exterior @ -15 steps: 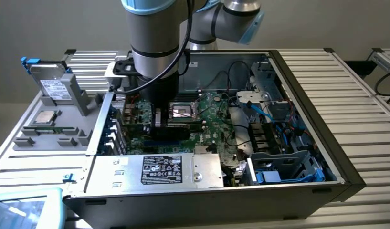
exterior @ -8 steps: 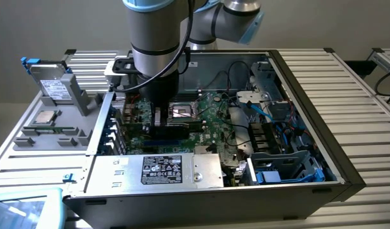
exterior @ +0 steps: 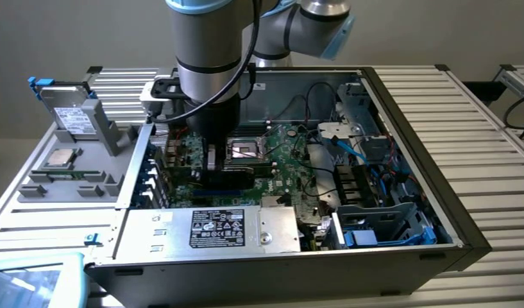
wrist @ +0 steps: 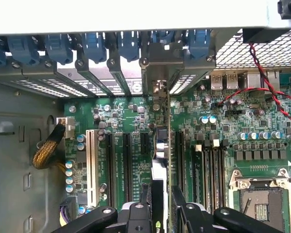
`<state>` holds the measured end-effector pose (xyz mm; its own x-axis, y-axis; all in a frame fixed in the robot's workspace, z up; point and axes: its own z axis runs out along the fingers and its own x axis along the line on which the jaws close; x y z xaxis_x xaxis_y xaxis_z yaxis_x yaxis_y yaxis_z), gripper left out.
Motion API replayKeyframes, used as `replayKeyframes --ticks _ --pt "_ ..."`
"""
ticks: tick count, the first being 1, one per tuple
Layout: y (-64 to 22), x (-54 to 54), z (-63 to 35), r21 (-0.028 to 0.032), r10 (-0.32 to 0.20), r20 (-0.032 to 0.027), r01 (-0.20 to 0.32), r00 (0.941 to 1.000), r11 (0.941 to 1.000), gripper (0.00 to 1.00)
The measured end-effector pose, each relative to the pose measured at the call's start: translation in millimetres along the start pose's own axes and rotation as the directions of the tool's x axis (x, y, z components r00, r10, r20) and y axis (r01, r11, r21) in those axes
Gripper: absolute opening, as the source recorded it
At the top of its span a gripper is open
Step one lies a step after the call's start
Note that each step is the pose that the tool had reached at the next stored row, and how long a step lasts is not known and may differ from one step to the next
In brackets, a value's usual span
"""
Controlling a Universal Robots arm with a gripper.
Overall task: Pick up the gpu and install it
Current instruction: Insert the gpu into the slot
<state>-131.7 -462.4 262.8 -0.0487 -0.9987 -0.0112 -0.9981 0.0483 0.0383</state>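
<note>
Evidently the gripper (wrist: 160,213), clamped on the gpu (wrist: 160,145), should hold it upright and square over the motherboard (wrist: 223,121), pressing down evenly.

Arm (exterior: 208,45) hangs near-vertical, a grey tube with pale-blue joint caps; a second link folds behind it. Black wrist section (exterior: 212,122) points straight down. Claw (exterior: 213,162) sits low, tips downward. In the wrist view, two black fingers (wrist: 180,206) stand parallel, pressed to either face of the gpu (wrist: 160,145), gripped edge-on between them.
</note>
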Motion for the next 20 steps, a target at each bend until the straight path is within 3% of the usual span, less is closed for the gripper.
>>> replayKeyframes --ticks 8,13,20 --pt "-1.3 -0.1 -0.1 -0.0035 0.0 -0.0024 0.0 1.0 1.0 0.27" --pt "-1.3 -0.1 -0.1 -0.0083 0.0 -0.007 0.0 1.0 1.0 0.27" --pt "-1.7 -0.1 1.2 -0.0087 0.001 -0.0075 -0.001 1.0 1.0 0.27"
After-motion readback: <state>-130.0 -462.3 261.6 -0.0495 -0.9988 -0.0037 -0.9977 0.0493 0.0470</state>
